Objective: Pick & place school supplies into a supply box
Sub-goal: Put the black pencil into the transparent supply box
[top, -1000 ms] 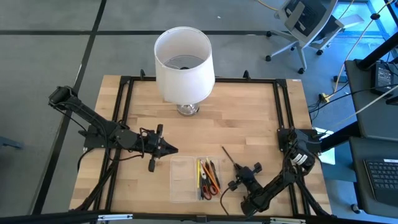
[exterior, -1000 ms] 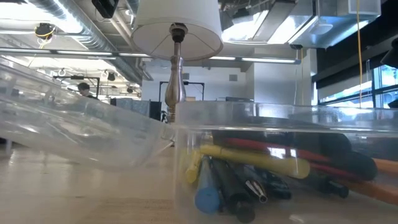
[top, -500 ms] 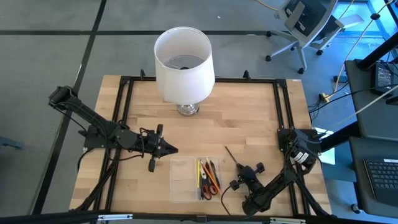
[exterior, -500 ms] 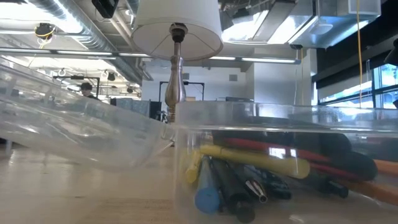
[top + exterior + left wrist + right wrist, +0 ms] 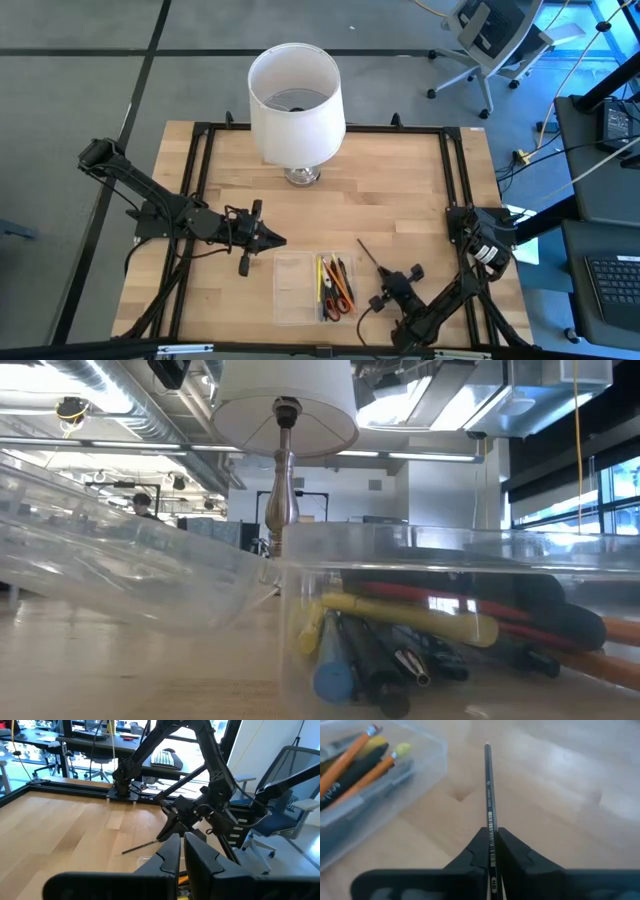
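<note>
Behind supply box [image 5: 312, 288], white lamp [image 5: 296, 100] stands.

Two dark jointed arms, black cables; matte black two-finger claws.

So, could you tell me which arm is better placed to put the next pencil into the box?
The right. Its gripper is already shut on the dark pencil, just beside the supply box. The left gripper sits beyond the box's far end, shut and holding nothing.
</note>
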